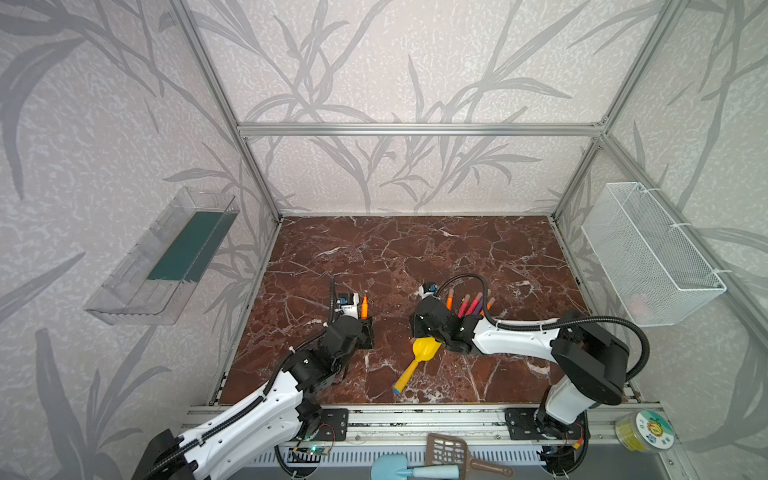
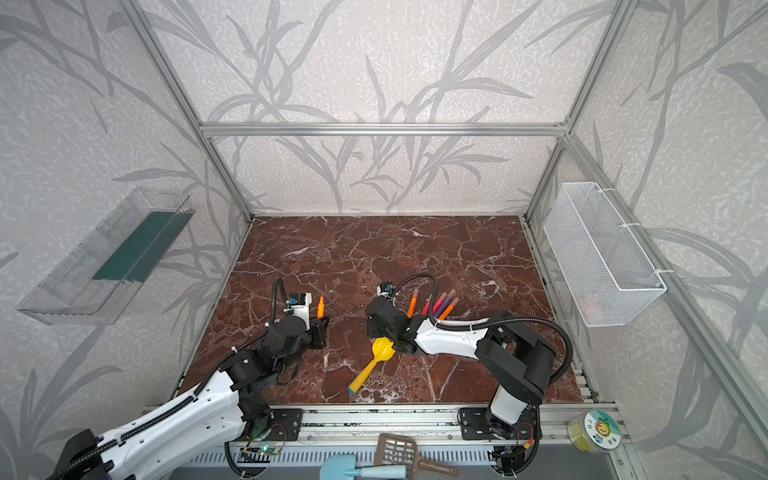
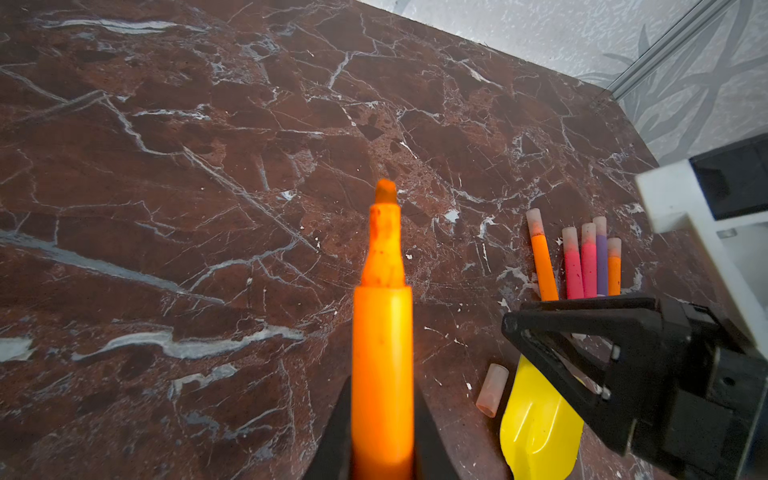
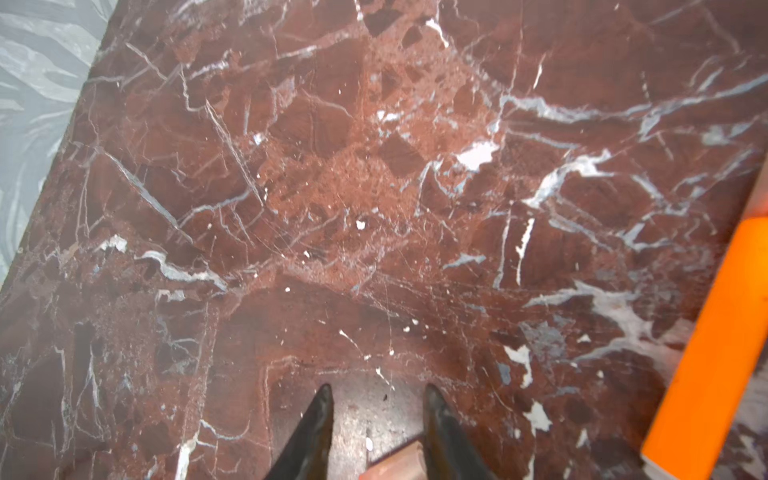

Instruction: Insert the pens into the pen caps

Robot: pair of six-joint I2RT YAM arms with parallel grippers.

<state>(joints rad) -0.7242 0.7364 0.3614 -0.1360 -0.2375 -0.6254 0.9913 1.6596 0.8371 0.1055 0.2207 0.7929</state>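
My left gripper (image 1: 365, 321) (image 3: 382, 388) is shut on an orange pen (image 1: 365, 306) (image 2: 320, 306) (image 3: 382, 332), which stands with its bare tip up. Five other pens (image 1: 469, 305) (image 3: 588, 266), orange, pink and purple, lie in a row behind the right arm, each with a pen cap on it. One loose pinkish pen cap (image 3: 492, 390) (image 4: 395, 461) lies on the marble beside the yellow scoop. My right gripper (image 1: 419, 328) (image 4: 378, 392) hangs over it with its jaws apart; the cap lies below them, touching neither finger.
A yellow toy shovel (image 1: 424, 349) (image 2: 376, 355) lies under the right wrist. A wire basket (image 1: 652, 253) hangs on the right wall and a clear tray (image 1: 162, 257) on the left wall. A blue shovel (image 1: 399, 469) and a brown scoop (image 1: 453, 453) lie off the front edge.
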